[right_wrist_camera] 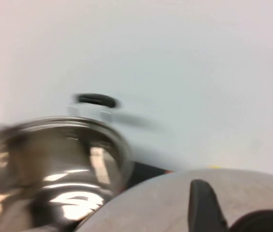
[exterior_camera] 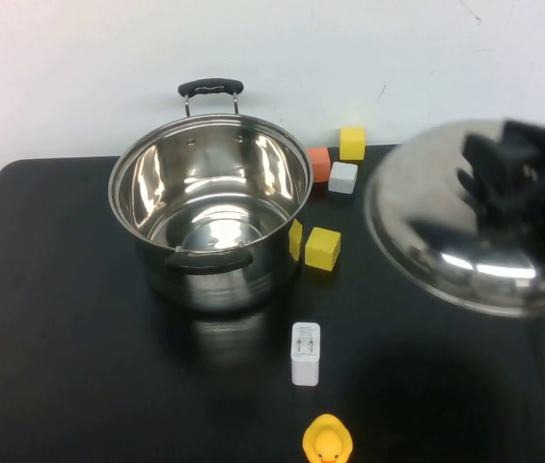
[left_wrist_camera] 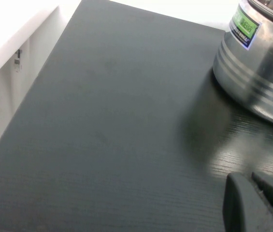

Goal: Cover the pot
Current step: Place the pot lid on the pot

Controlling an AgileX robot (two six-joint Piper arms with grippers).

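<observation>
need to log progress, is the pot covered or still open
Open: the pot shows its bare inside; the right gripper holds the lid off to its right.

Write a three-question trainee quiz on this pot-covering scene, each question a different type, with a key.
1. True or false: the lid already sits on the pot.
2. Multiple choice: which gripper carries the lid? A) left gripper B) right gripper C) neither
3. Fill in: at the table's near edge, in front of the white charger, stands a yellow ____.

Key: 1. False; the pot is open and the lid is held in the air to its right. 2. B; the left gripper is low over the bare table, left of the pot. 3. duck.
</observation>
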